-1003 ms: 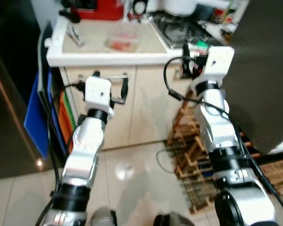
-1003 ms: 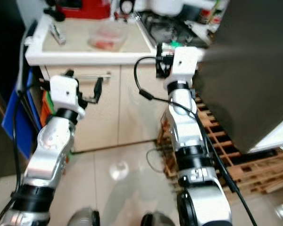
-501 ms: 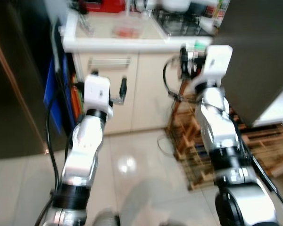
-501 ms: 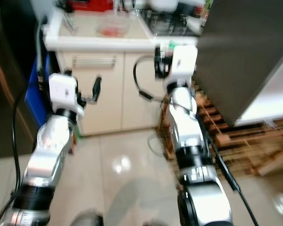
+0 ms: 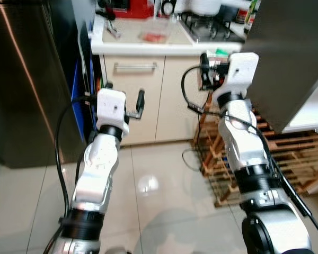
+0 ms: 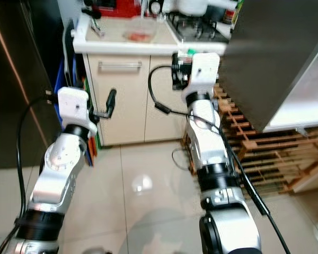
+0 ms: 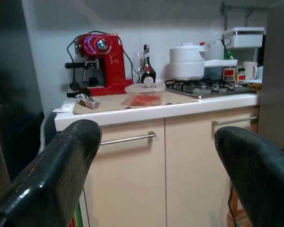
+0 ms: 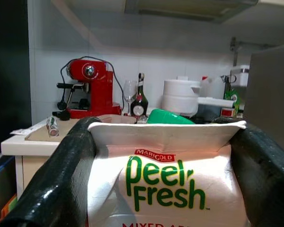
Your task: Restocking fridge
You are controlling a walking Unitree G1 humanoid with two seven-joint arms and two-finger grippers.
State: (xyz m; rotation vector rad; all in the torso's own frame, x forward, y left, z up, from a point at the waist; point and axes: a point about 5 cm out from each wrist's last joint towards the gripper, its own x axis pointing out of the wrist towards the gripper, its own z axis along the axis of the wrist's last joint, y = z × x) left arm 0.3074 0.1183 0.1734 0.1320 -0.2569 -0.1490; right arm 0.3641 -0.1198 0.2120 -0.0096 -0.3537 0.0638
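One white Peel Fresh juice carton [image 8: 165, 189] clamped in right gripper [image 8: 165, 156], left gripper [image 7: 156, 170] fingers apart, empty, one red coffee machine [image 7: 100, 61] on counter [image 7: 151, 112].

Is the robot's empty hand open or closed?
Open. The left gripper has its two black fingers spread wide, with the cupboard showing between them.

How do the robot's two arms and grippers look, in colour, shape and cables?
Both arms are silver rounded segments with black joint rings. Each wrist carries a white box. The left gripper and the right gripper each have two long, thick black fingers with a slightly glossy surface. Black cables loop along the left arm and the right arm.
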